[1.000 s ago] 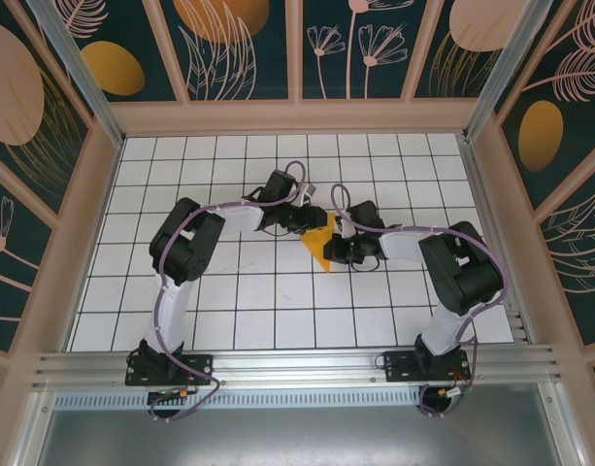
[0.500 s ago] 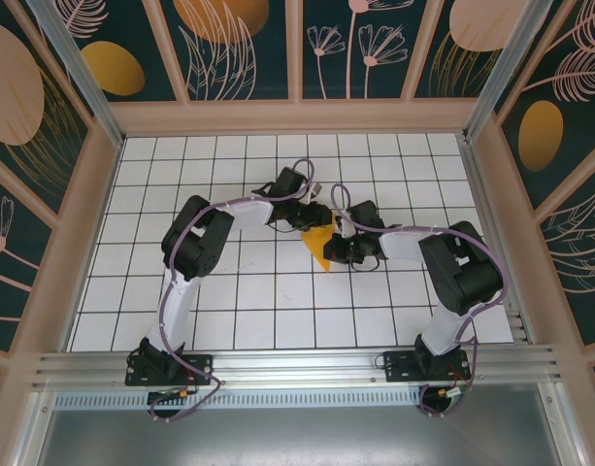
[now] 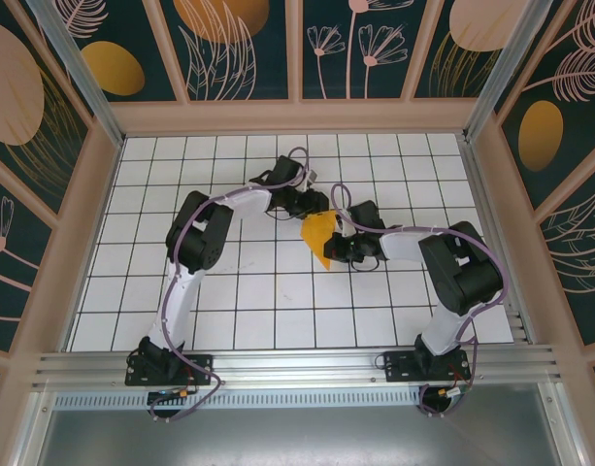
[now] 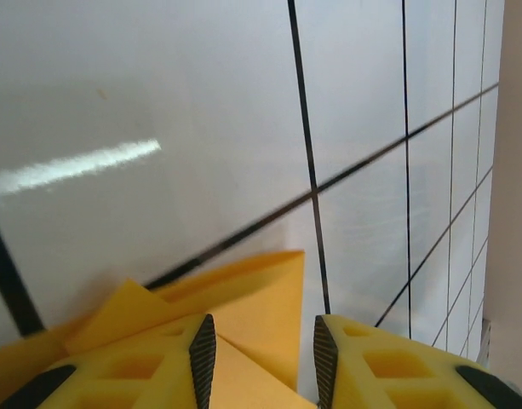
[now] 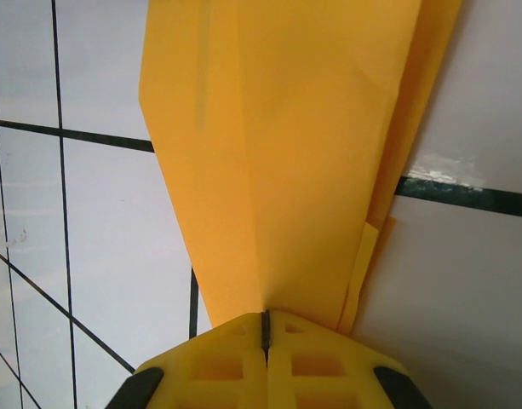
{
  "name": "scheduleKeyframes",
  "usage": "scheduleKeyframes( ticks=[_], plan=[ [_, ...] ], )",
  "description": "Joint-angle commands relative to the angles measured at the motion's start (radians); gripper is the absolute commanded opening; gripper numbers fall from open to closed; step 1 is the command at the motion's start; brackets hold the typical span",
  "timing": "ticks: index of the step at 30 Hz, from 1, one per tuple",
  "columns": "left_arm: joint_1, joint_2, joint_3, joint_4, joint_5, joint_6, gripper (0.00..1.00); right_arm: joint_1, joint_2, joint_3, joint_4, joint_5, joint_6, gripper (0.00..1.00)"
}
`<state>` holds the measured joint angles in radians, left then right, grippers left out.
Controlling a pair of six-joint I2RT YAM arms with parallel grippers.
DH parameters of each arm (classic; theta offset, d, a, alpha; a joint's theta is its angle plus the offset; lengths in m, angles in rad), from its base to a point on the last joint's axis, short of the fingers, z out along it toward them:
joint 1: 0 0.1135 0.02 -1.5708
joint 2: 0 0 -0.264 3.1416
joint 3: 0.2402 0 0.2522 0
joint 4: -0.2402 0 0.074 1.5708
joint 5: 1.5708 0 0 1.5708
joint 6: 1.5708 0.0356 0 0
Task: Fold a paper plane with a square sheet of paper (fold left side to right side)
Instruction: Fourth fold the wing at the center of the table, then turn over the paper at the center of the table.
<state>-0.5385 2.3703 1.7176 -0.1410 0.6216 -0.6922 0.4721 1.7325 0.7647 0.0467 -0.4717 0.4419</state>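
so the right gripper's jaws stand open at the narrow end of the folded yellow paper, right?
Not quite. The right gripper is shut, not open: its jaws are pressed together on the narrow end of the folded paper. The right wrist view shows it.

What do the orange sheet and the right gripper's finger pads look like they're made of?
The orange sheet looks like thin matte paper: sharp creases, layered folded edges. The right gripper's fingers are likely moulded yellow plastic or foam, dull, with cut-out pockets.
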Motion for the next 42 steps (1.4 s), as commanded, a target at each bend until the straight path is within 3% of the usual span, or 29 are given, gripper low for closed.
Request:
scheduleKeyframes(
  ticks=[1,9,15,22,28,32,36,42],
  plan=[
    [0.074,0.060,0.051,-0.010,-0.166,0.056,0.40,-0.003,0.036,-0.065,-0.178,0.092,-0.028,0.00],
    [0.101,0.100,0.121,-0.032,-0.153,0.057,0.43,0.003,0.028,-0.064,-0.163,0.074,-0.028,0.00],
    [0.116,0.007,0.123,-0.025,-0.105,0.066,0.48,0.002,-0.019,-0.043,-0.102,0.003,-0.020,0.00],
    [0.126,-0.217,-0.050,0.002,-0.146,0.101,0.53,-0.011,-0.155,0.004,-0.047,-0.041,-0.018,0.25],
    [0.105,-0.372,-0.336,0.163,-0.065,0.042,0.53,-0.099,-0.301,-0.013,-0.074,-0.013,-0.036,0.45],
    [0.048,-0.358,-0.408,0.240,-0.011,0.002,0.52,-0.165,-0.368,-0.061,-0.071,0.001,-0.036,0.53],
    [0.003,-0.282,-0.368,0.242,-0.003,-0.008,0.51,-0.192,-0.439,-0.128,-0.029,-0.012,-0.002,0.60],
    [-0.022,-0.185,-0.286,0.204,-0.006,-0.015,0.49,-0.200,-0.510,-0.193,-0.017,-0.015,0.022,0.62]
  ],
)
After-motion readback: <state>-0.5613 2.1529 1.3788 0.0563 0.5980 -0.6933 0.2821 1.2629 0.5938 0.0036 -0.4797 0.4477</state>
